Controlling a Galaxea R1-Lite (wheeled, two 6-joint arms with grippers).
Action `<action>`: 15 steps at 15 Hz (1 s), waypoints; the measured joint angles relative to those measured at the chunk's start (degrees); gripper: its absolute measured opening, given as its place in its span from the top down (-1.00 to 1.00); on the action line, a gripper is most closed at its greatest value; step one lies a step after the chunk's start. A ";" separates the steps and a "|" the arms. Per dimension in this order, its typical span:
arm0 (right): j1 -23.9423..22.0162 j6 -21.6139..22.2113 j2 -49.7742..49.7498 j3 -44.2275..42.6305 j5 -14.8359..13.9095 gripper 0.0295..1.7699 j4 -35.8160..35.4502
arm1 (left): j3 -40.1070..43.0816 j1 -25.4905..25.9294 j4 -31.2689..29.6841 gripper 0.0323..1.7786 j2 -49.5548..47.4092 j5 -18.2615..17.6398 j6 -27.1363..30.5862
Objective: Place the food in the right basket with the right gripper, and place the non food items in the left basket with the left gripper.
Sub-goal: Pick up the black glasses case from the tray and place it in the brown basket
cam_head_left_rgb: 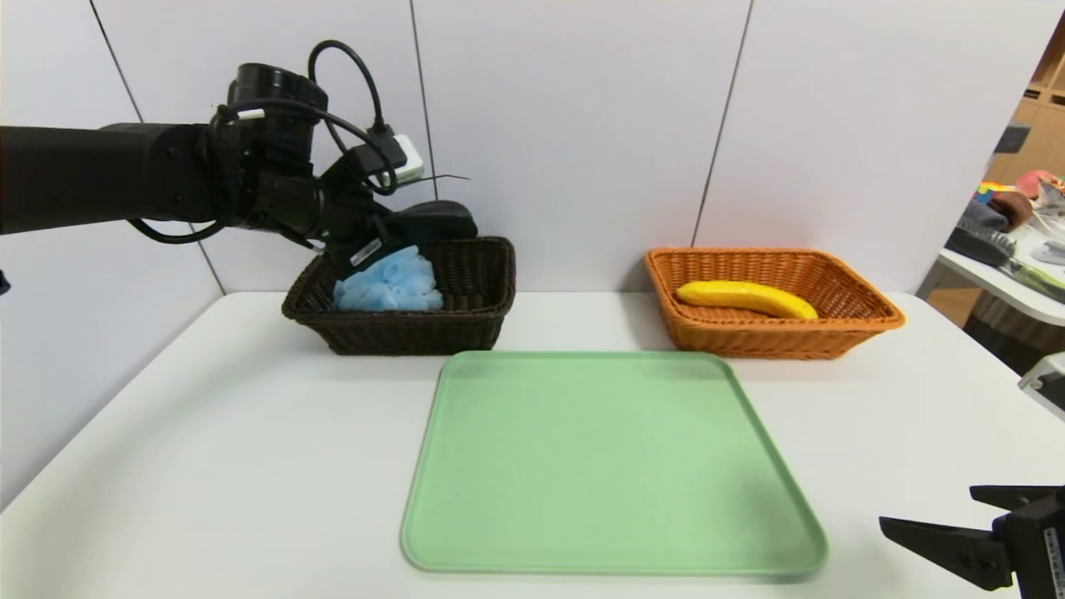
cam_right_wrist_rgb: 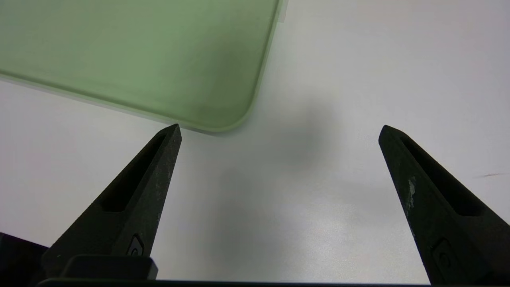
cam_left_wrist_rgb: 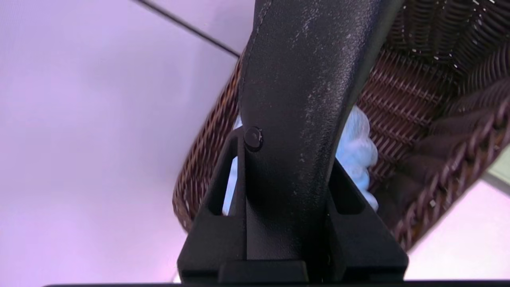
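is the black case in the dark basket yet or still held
Held: the left gripper clamps the black case above the left basket, where the bath puff lies.

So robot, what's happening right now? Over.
Left hand shut on black case above dark basket. Right hand open, parked. Banana in orange basket. Nothing blocking.

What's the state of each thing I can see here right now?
Left gripper: shut on the black case, above the dark basket.
Black case: held, in the air.
Blue bath puff: in the dark basket.
Banana: lying in the orange basket.
Green tray: empty.
Right gripper: open, empty.
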 joint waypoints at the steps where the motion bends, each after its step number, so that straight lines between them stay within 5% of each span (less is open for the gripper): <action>1: 0.00 0.00 0.05 0.11 -0.01 -0.93 0.06 | -1.33 -0.02 -0.01 0.49 1.60 -1.13 2.01; 7: -1.74 -0.06 0.51 0.78 0.29 -0.93 -0.16 | -9.87 -0.04 0.07 0.49 11.50 -1.77 5.90; 15: -2.04 -0.13 1.99 0.28 0.24 -0.93 -0.26 | -11.14 -0.30 -0.33 0.50 18.09 -1.68 6.12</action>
